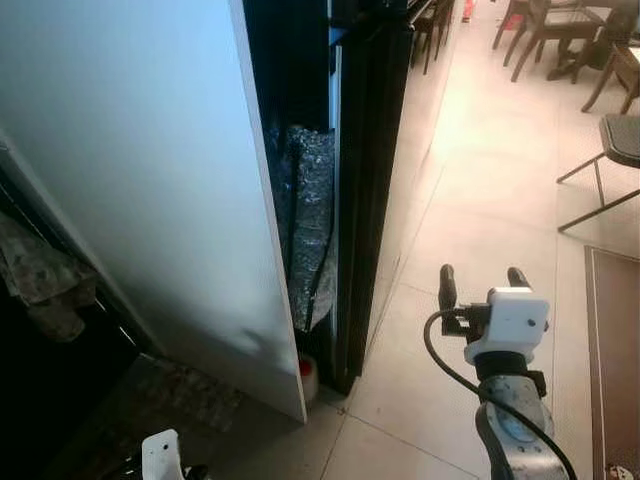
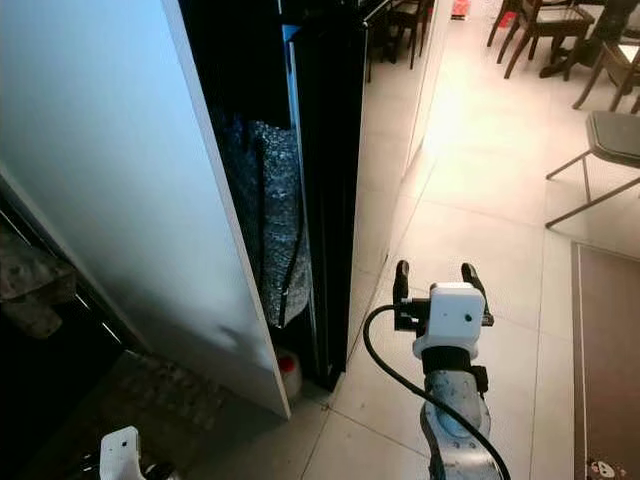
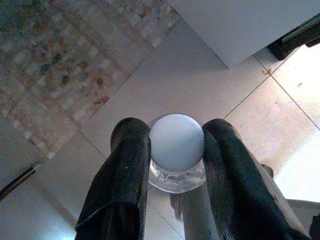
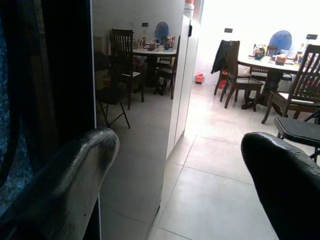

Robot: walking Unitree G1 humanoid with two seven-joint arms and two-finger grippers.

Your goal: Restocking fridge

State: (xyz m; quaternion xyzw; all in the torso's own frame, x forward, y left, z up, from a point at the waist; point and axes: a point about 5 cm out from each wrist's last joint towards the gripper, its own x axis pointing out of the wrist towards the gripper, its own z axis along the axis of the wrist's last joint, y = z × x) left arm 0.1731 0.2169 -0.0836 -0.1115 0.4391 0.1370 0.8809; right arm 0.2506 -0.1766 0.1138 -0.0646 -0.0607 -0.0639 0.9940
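Note:
My left gripper (image 3: 175, 132) hangs low over the tiled floor and is shut on a small clear bottle with a white cap (image 3: 177, 150), one finger on each side of its neck. The white mount of that wrist (image 1: 160, 455) shows at the bottom edge by the open white fridge door (image 1: 130, 180). The door stands ajar in front of the tall black fridge body (image 1: 365, 150). My right gripper (image 1: 482, 275) is raised over the floor to the right of the fridge. It is open with nothing between its fingers.
A small red-capped container (image 1: 308, 375) stands on the floor at the foot of the door. A patterned mat (image 1: 185, 395) lies at lower left and a brown mat (image 1: 612, 350) at the right edge. A metal chair (image 1: 615, 150) and dining chairs (image 1: 550, 25) stand beyond.

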